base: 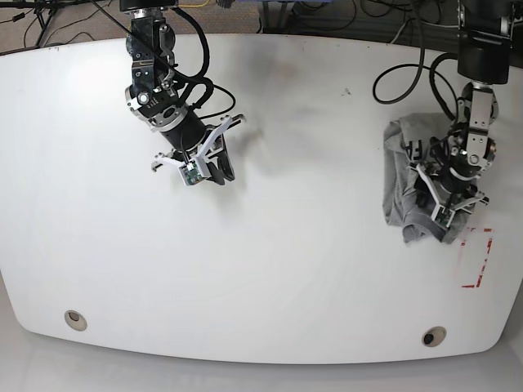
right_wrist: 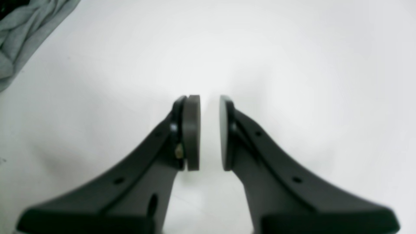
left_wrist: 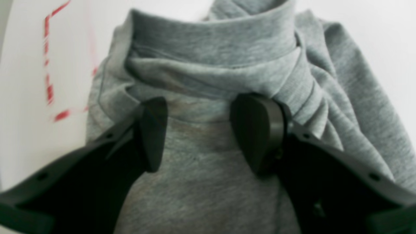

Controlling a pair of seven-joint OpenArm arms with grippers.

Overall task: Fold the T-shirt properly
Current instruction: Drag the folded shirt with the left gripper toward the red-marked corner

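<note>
The heather-grey T-shirt (base: 400, 175) is bunched in a crumpled heap at the table's right side, with a bit of black lettering showing. In the left wrist view its thick folds (left_wrist: 208, 52) fill the frame. My left gripper (left_wrist: 200, 107) is part open right on top of the heap (base: 445, 214), holding a thick bunch of grey cloth between its fingers and carrying it along. My right gripper (right_wrist: 209, 100) hangs over bare white table at the upper left (base: 204, 175), far from the shirt. Its pads stand a narrow gap apart with nothing between them. A corner of the T-shirt (right_wrist: 19, 29) shows in the right wrist view.
The white table (base: 286, 245) has a red dashed outline (base: 478, 257) just right of the heap, also visible as red marks (left_wrist: 48, 65) beside the shirt. Two round holes (base: 75, 319) (base: 433, 336) sit near the front edge. Cables run along the back.
</note>
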